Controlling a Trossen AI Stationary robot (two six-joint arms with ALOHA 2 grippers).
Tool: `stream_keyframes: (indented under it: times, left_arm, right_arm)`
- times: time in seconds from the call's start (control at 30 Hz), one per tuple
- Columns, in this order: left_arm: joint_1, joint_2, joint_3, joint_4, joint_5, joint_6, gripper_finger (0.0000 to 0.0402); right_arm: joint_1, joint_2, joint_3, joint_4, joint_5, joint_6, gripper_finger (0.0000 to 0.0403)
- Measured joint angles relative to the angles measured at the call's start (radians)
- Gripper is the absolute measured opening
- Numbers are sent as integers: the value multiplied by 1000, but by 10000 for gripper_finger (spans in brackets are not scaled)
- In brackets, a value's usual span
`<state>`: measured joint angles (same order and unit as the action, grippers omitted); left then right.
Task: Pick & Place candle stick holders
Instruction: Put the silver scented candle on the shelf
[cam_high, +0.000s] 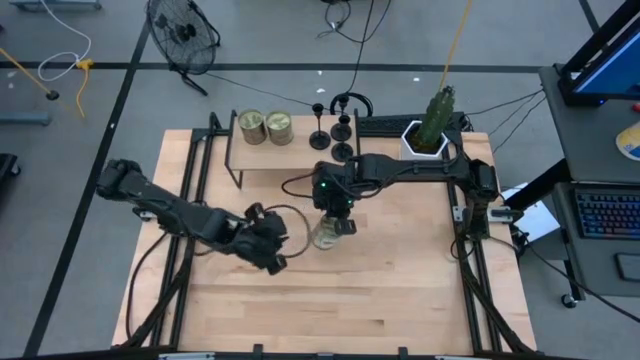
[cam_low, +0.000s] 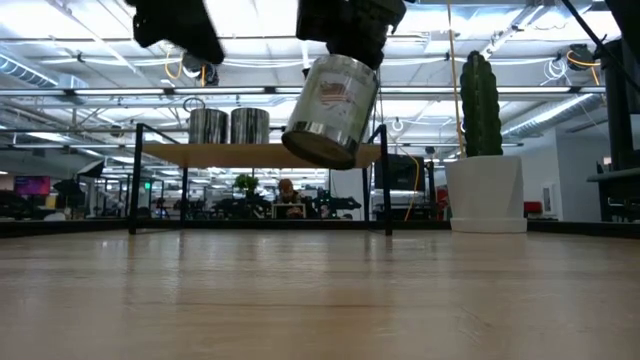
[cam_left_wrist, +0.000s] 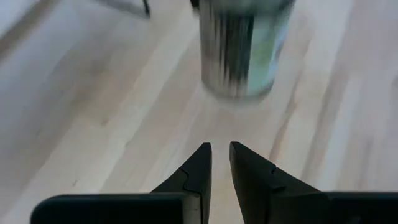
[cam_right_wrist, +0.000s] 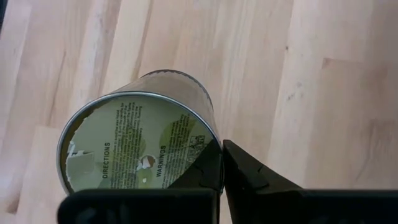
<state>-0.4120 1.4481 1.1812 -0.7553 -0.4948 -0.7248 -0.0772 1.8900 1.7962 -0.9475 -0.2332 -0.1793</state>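
Metal tin (cam_low: 333, 108) | right end effector (cam_right_wrist: 222, 163) clamped on rim | lifted

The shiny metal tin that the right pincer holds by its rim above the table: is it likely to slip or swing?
The metal tin hangs tilted from the right pincer, shut on one rim edge only, so it may swing. Its wall looks smooth and shiny, so it probably slips easily. It looks like metal, so a drop onto the table could dent it.

Three black candle stick holders (cam_high: 338, 132) upright (thin-stemmed), clustered on shelf (cam_high: 296, 155).
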Motion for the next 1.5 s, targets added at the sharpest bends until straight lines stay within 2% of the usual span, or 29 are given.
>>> stream_keyframes:
  times: [0.17,0.37,0.5,0.67,0.8,1.0,1.2,1.33,1.5]
  left_arm:
    - [-26,-118,-157,201,-92,-58,63]
    - [0,-172,-314,554,-52,-62,63]
    - [42,-172,-353,634,14,-75,63]
    - [90,-173,-357,635,76,-57,69]
    - [113,-173,-357,660,112,-41,112]
    - [153,-160,-357,679,148,-26,222]
    - [178,-126,-356,726,279,83,320]
    - [178,-123,-356,723,285,99,356]
    - [177,-131,-356,723,286,121,375]
  right_arm:
    - [2,0,0,38,-5,29,0]
    - [18,0,0,69,-2,36,0]
    - [21,1,0,84,-1,44,0]
    - [19,1,0,90,2,55,0]
    - [20,1,0,93,2,55,0]
    - [17,1,0,96,28,55,0]
    - [17,1,0,96,22,50,0]
    - [17,1,0,94,24,47,0]
    - [17,1,0,89,23,47,0]
